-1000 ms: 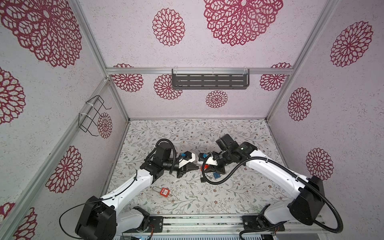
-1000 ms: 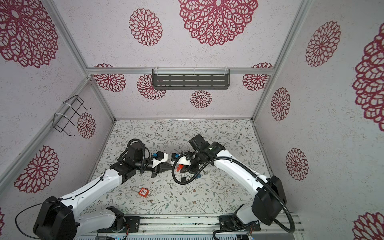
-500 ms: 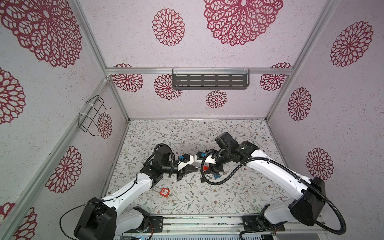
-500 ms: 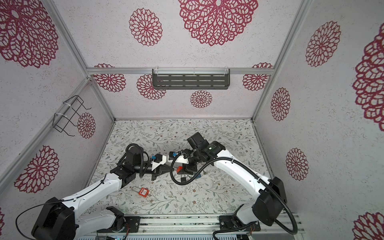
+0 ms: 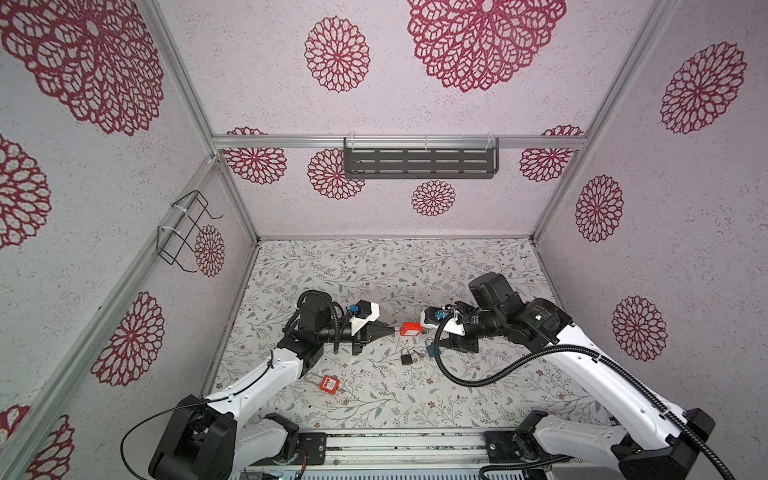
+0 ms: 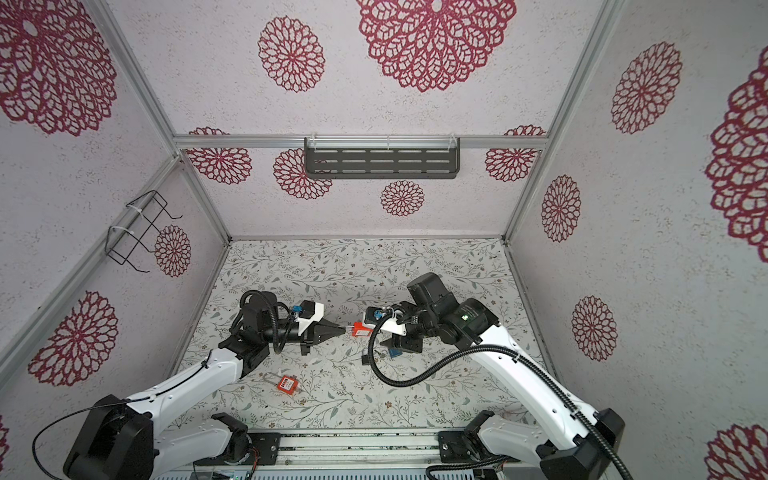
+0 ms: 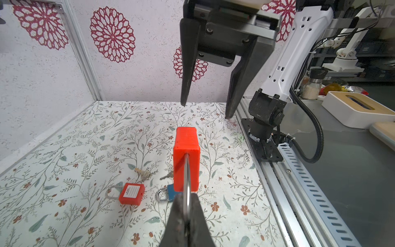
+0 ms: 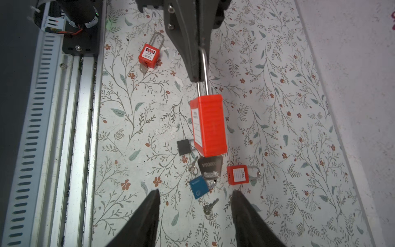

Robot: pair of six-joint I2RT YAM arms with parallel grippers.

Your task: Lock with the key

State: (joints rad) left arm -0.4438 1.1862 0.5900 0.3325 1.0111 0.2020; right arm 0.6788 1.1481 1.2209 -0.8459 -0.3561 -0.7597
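Observation:
An orange-red padlock hangs in the air above the middle of the floor. My left gripper is shut on its steel shackle. A key with a dark head sticks out of the padlock's far end. My right gripper faces that end from a short way off, open, with nothing between its fingers. In the left wrist view the right gripper hangs beyond the padlock without touching it.
On the floor under the padlock lie a small black padlock, a blue padlock, a small red padlock and a loose key. Another red padlock lies near the left arm. A metal rail runs along the front edge.
My right gripper was close against the padlock's key end; it now stands open and has drawn back to the right. The left gripper still holds the shackle in about the same place.

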